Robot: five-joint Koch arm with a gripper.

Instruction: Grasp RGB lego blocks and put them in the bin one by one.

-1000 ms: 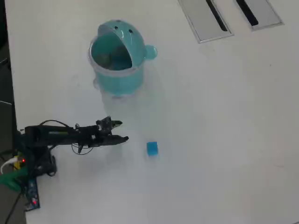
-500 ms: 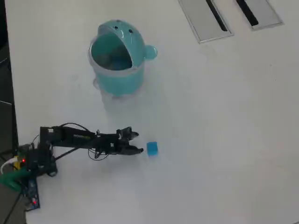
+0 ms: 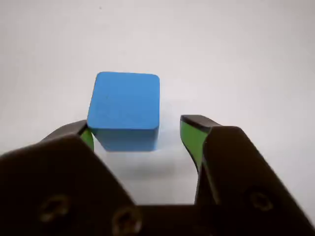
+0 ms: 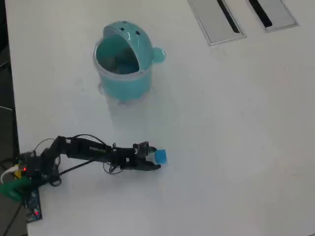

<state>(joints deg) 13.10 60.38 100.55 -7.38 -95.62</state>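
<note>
Gripper (image 3: 135, 132) jaws are standing apart in your wrist view, with their green-lined tips reaching to either side of the blue block (image 3: 125, 109). The block is sitting on the white table (image 3: 236, 59), and you are seeing its near lower corner right against the left tip, while a clear gap of bare table is showing between its right face and the right tip. Most of the block is lying beyond the tips, so the jaws are only flanking its near end, not closing on it.

In the overhead view, you are looking at the arm (image 4: 93, 150) stretched out low from the left edge, with the gripper (image 4: 153, 158) meeting the left side of the blue block (image 4: 161, 156). The teal bin (image 4: 123, 61) is standing well apart, toward the top of that view, with its opening facing the camera. Two grey slotted panels (image 4: 216, 19) are lying at the upper right edge.
</note>
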